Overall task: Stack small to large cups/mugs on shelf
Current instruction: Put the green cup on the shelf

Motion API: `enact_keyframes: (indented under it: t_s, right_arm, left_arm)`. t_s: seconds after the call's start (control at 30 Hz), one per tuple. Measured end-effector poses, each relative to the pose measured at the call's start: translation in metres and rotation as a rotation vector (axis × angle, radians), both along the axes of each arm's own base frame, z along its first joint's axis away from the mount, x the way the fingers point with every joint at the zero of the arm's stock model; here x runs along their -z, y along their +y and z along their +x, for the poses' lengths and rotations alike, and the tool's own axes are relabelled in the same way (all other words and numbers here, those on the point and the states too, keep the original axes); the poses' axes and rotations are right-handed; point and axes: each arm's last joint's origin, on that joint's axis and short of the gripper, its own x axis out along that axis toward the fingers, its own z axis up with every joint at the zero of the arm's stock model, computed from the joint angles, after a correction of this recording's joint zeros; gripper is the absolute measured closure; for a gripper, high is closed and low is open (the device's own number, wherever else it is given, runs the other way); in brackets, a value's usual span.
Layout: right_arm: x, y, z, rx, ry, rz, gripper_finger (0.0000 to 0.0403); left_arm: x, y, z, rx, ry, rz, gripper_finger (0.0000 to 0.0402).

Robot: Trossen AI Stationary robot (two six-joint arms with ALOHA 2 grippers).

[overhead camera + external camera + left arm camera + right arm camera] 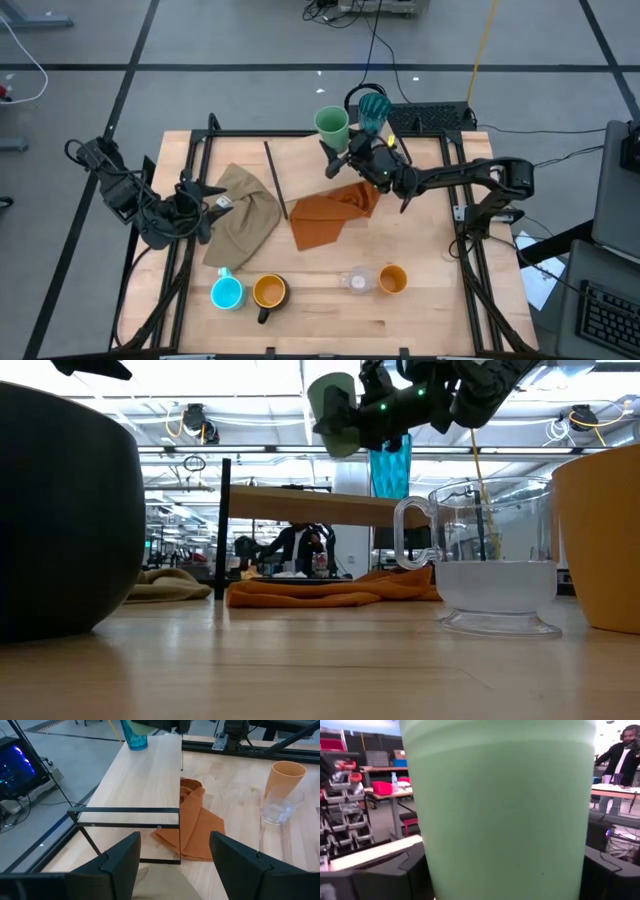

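The left pincer [205, 210] rests spread at the surface's left side by a beige cloth [245, 215]. The right pincer [345, 150] pinches the green cup [332, 124], seemingly raised above the shelf [305, 160], beside the teal tumbler [373, 108].

Even, bright overhead light fills the scene; ceiling strips [200, 400] glare white in the low view. Shadows on the table [330, 310] are soft. The green cup [500, 810] fills the right wrist view, blurred; the black mug [60, 510] looms in the low view, unfocused.
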Motion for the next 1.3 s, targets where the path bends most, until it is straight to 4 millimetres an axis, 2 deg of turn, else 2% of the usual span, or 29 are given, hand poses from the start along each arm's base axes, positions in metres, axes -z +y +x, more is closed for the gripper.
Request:
enact_keyframes:
  t_s: [0.23, 0.7, 1.3]
  right_arm:
    - [0.018, -0.004, 0.01, 0.021, -0.017, 0.015, 0.0094]
    - [0.042, -0.016, 0.015, 0.12, 0.002, 0.056, 0.0094]
    - [0.052, -0.021, 0.008, 0.141, -0.003, 0.076, 0.0094]
  left_arm:
    - [0.0, 0.0, 0.0, -0.001, -0.001, -0.006, 0.0163]
    - [0.0, -0.001, 0.0, 0.005, 0.004, -0.037, 0.0163]
    - [0.0, -0.001, 0.0, 0.004, 0.002, -0.042, 0.0163]
